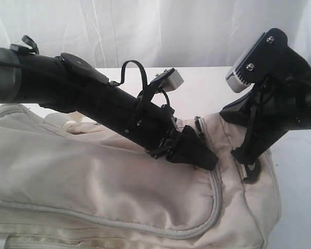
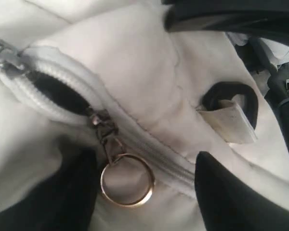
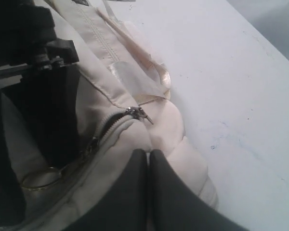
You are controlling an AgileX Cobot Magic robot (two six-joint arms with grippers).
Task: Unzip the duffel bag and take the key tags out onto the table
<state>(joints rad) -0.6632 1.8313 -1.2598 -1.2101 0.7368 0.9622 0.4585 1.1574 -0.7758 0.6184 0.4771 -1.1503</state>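
Straddling the zipper's ring pull (image 2: 102, 183) on the duffel bag (image 1: 93, 176), left gripper (image 2: 142, 166) sits spread; right gripper (image 3: 148, 155) pressed together near that ring.

The white table (image 3: 241, 96) bears the cream duffel bag (image 1: 93, 176), slumped on it with bare tabletop alongside.

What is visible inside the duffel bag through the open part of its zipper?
Only a dark gap shows in the duffel bag. The fabric covers the rest; no key tags are visible.
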